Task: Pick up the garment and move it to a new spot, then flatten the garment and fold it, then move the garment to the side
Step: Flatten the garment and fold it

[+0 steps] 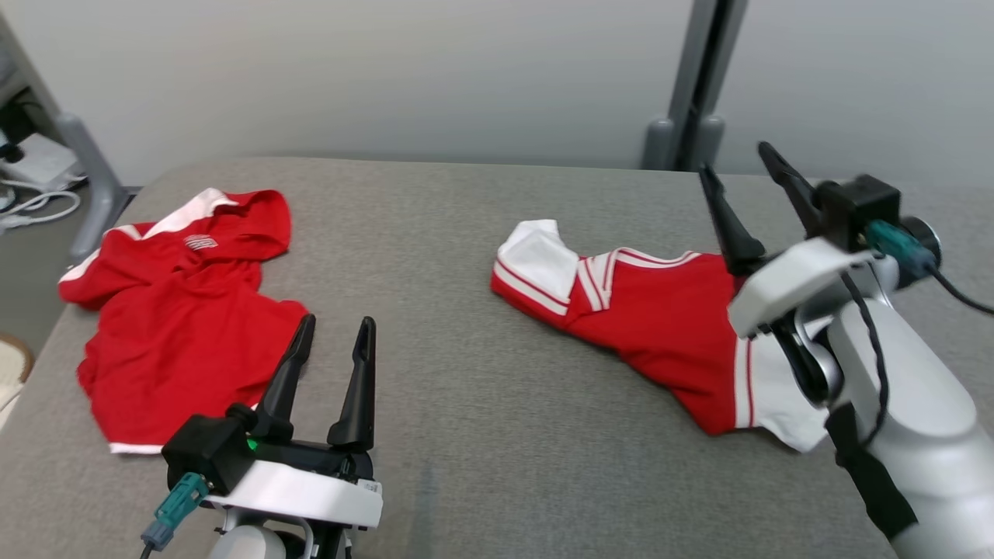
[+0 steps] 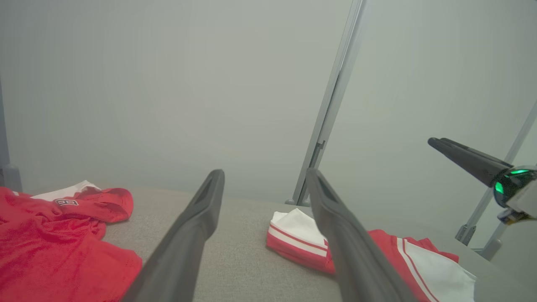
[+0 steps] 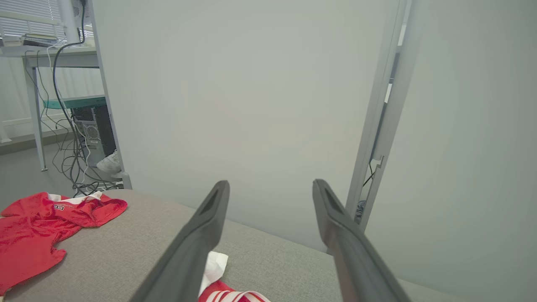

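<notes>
The red garment slants from the counter's middle toward its near right corner. Right claw tilts upward over it, spread; left claw spread too.

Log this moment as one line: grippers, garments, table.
left gripper: open, empty | right gripper: open, empty, over red-and-white fabric garment | crumpled red fabric shirt: on grey padded table, left side

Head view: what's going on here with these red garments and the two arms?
Two garments lie on the grey table. A red-and-white garment lies bunched, not flattened, by the right gripper, which is raised clear of it, open and empty. A crumpled red garment sits at the robot's left, near the left gripper, also open and holding nothing. Neither garment is folded yet.
</notes>
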